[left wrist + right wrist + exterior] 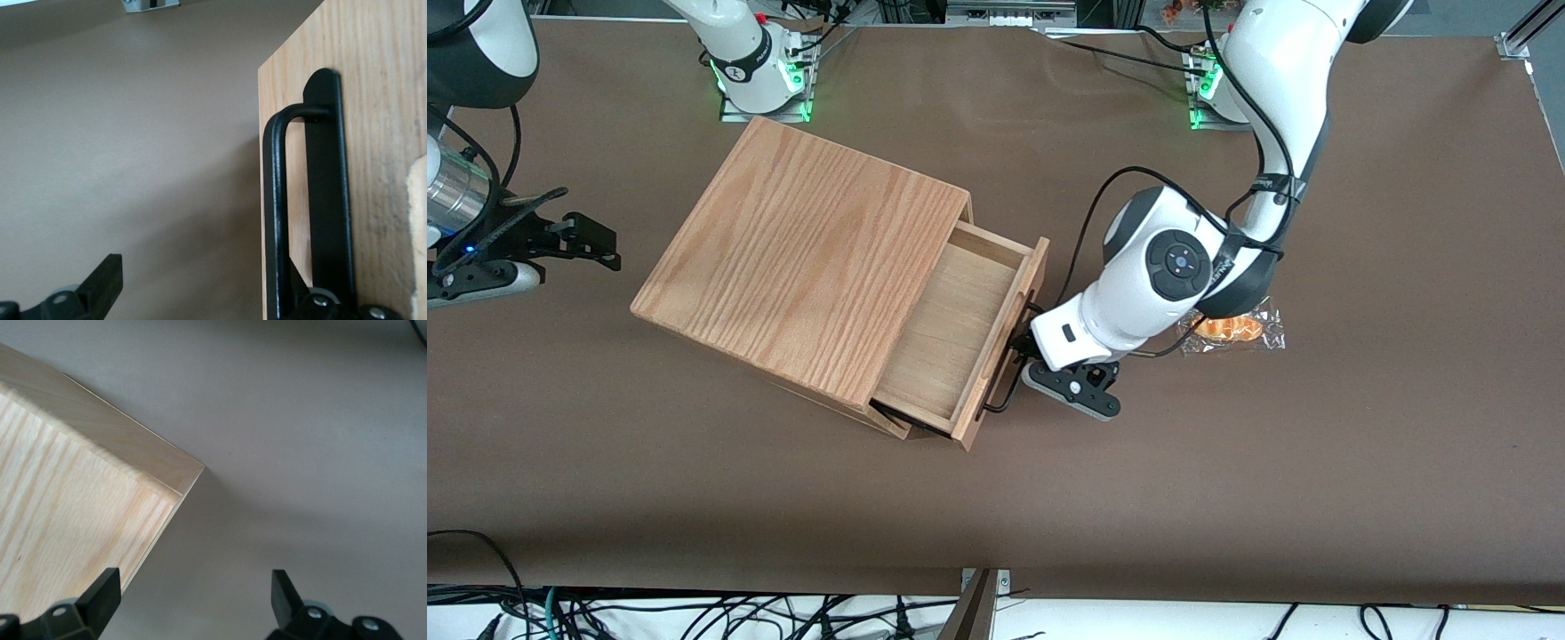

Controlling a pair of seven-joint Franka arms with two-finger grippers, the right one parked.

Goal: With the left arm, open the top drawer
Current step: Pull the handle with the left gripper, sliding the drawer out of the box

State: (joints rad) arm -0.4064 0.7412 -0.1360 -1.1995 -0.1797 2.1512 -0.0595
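One finger of the gripper (1021,357) sits hooked inside the black bar handle (1015,363) while the other stands well clear out over the bare table (1360,444), so the jaws are spread apart and clamp nothing. The top drawer (951,333) already stands well out of the wooden box (800,267), its empty tray exposed, on the side facing the working arm's end of the table. The risk from here, as I judge it, is a slip: with only one finger bearing on the bar, a pull that is not square to the drawer front could let the finger slide along the handle, or skew the drawer so it binds, or drag the whole box across the table. Pulling too far could bring the tray right out. The front view shows how far the drawer is out and a wrapped orange snack (1232,329) lying near the left arm (1165,276); the wrist view alone shows the handle (277,220) up close and the free finger (100,280) off it.
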